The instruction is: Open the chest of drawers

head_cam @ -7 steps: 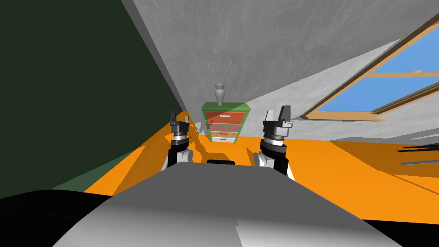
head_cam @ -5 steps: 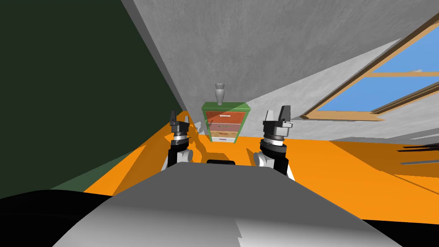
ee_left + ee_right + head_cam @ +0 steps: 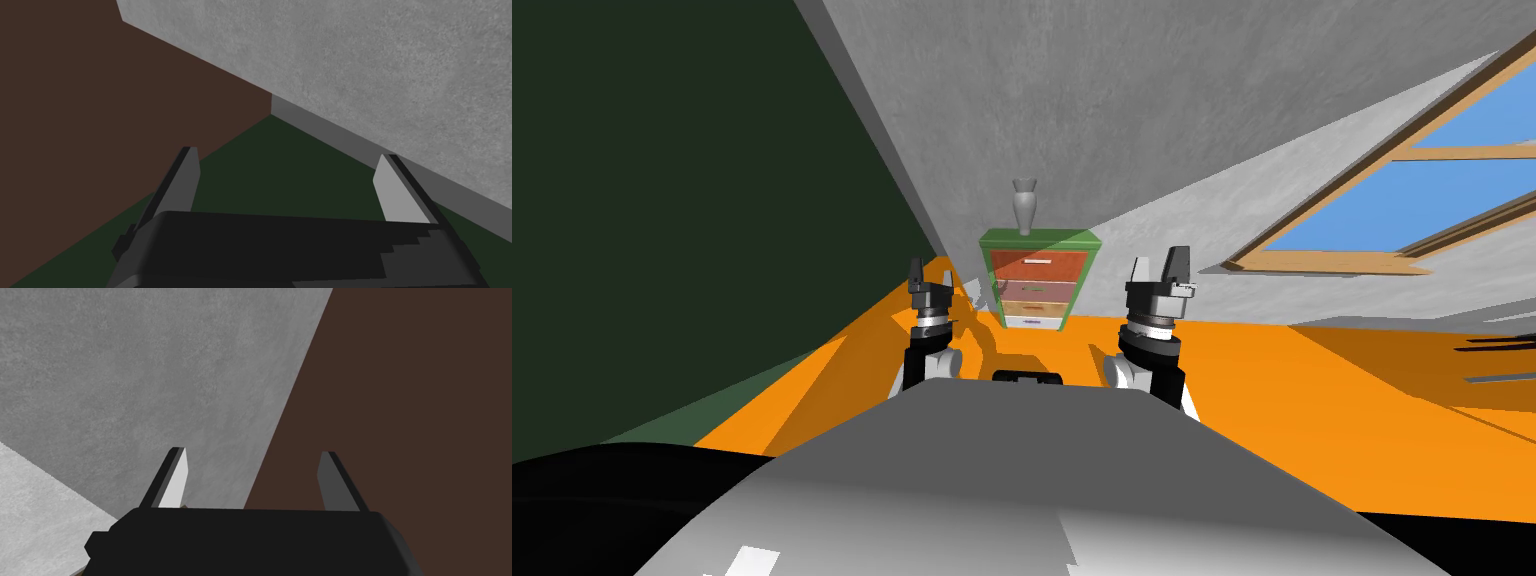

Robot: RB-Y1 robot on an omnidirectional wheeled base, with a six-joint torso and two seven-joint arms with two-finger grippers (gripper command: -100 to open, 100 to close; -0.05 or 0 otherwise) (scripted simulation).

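A green-framed chest of drawers [image 3: 1039, 280] stands against the grey wall ahead in the head view, some way off. Its drawer fronts run from red-brown at the top through tan to white at the bottom, all flush with the frame. A grey vase [image 3: 1025, 206] stands on its top. My left gripper [image 3: 929, 271] is raised at the chest's left, and my right gripper [image 3: 1160, 265] at its right; both are well short of it. In the wrist views the left gripper [image 3: 285, 172] and the right gripper [image 3: 250, 475] stand open with nothing between the fingers.
An orange floor [image 3: 1312, 400] stretches between me and the chest. A dark green wall [image 3: 662, 220] runs along the left and meets the grey wall near the chest. A wood-framed window [image 3: 1412, 200] sits in the wall at the right.
The whole head view has shifted: the chest and vase show slightly larger and higher, so I have moved a little closer. Both arms hold the same pose.
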